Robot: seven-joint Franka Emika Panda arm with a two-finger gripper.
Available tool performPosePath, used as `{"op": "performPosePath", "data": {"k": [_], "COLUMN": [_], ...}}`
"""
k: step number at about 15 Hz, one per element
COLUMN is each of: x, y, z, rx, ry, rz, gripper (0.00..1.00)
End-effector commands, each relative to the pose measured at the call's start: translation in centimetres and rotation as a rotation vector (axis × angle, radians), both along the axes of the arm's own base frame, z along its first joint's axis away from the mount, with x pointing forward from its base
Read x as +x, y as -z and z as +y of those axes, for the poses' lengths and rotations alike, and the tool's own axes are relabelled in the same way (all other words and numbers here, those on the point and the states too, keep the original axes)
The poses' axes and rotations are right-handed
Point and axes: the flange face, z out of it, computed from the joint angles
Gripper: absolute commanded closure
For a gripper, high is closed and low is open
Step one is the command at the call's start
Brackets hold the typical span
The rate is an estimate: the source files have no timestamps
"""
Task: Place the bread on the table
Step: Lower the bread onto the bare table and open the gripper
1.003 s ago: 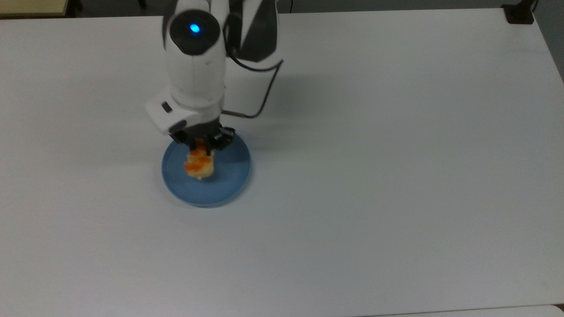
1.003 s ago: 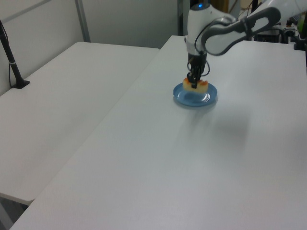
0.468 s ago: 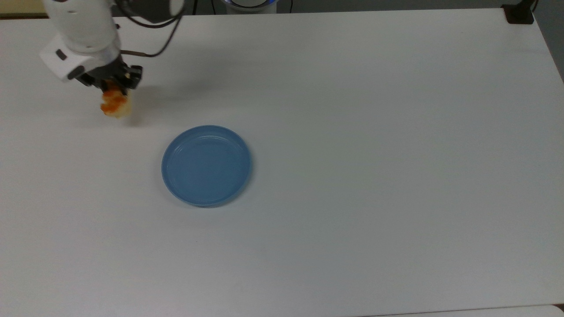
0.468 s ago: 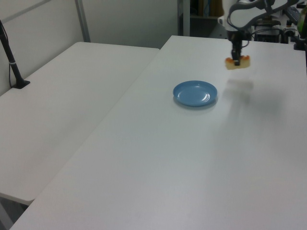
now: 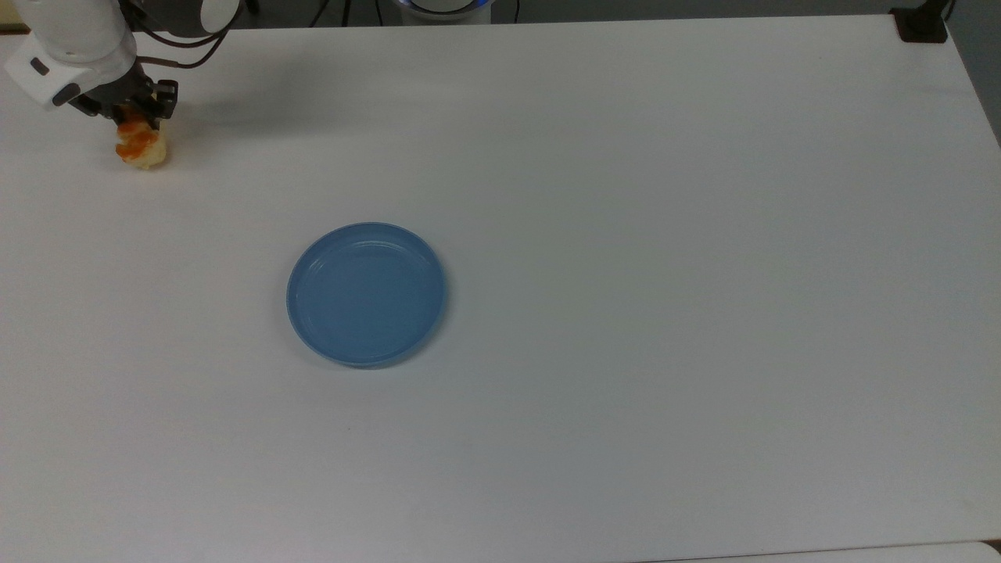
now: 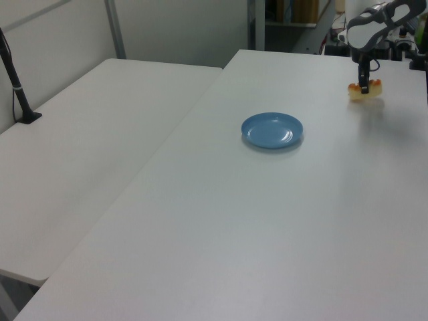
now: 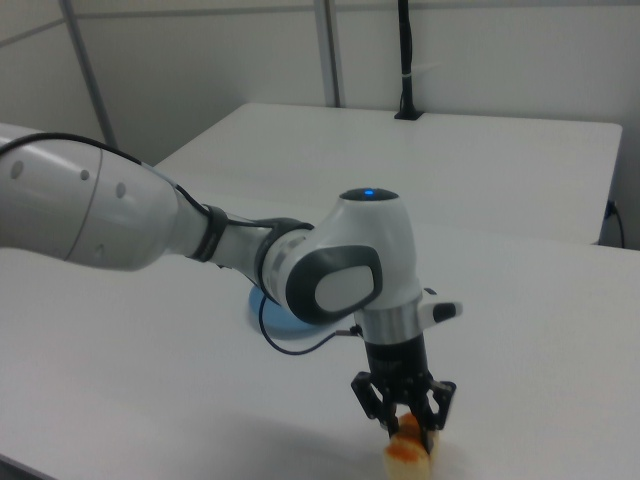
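Note:
The bread, a small pale loaf with orange glaze, is at the top view's far left, low over the white table. My gripper is opening at its top. In the left view the bread is under the gripper at the far right, close to the tabletop. In the right view the gripper points straight down with the bread between its fingers, at or just above the table; I cannot tell which.
The round blue plate lies bare on the table, well to the right of the bread in the top view. A black post stands on the neighbouring table. The table's edge runs close to the bread.
The gripper lifted the bread off the blue plate, carried it toward the top view's upper left, and lowered it near the table. The plate now holds nothing.

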Motion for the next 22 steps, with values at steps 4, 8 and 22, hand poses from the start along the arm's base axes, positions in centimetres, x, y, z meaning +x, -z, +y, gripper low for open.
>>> {"op": "performPosePath", "data": {"k": [4, 8, 22], "x": [-0.3, 0.2, 6.5], "y": [0.4, -8.3, -24.9], "z": [-1.6, 1.7, 32.3], "rx": [-0.018, 0.020, 0.082], "ry": [-0.040, 0.019, 0.105], "rz": [-0.028, -0.126, -0.114], "gripper": [0.00, 0.00, 0.00]}}
